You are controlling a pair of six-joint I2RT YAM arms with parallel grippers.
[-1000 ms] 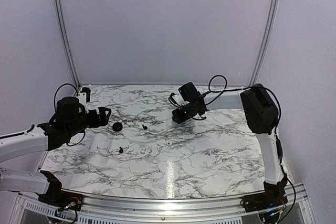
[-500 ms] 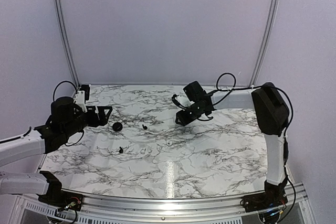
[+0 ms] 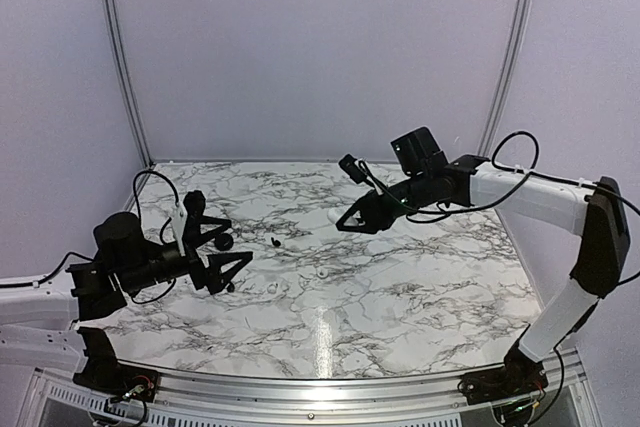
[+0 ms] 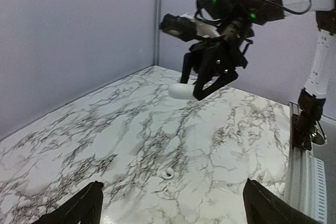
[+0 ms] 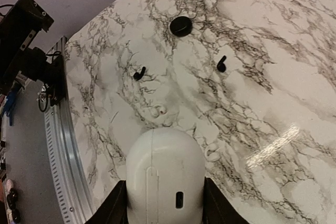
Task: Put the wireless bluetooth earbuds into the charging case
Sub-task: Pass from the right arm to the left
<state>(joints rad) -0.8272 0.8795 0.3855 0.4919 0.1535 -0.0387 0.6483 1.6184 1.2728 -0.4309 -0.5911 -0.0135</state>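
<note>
— The left gripper [image 3: 236, 240]?
— Spread wide, empty, at the table's [image 3: 420, 307] nine o'clock, beside the black case [image 5: 181, 25].
— Earbuds?
— Loose between centre and nine o'clock: black earbud [image 5: 139, 73], second black earbud [image 5: 221, 64], white earbud [image 5: 159, 110], second white earbud [image 5: 211, 155].
— The right gripper [image 3: 350, 221]?
— Clamped on the white charging case [image 5: 164, 171], held off the marble toward one o'clock.

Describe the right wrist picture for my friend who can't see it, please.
The right pincer holds a white charging case between its fingers, up above a marble table. Below lie two black earbuds, two white earbuds and a round black case, all apart from each other.
</note>
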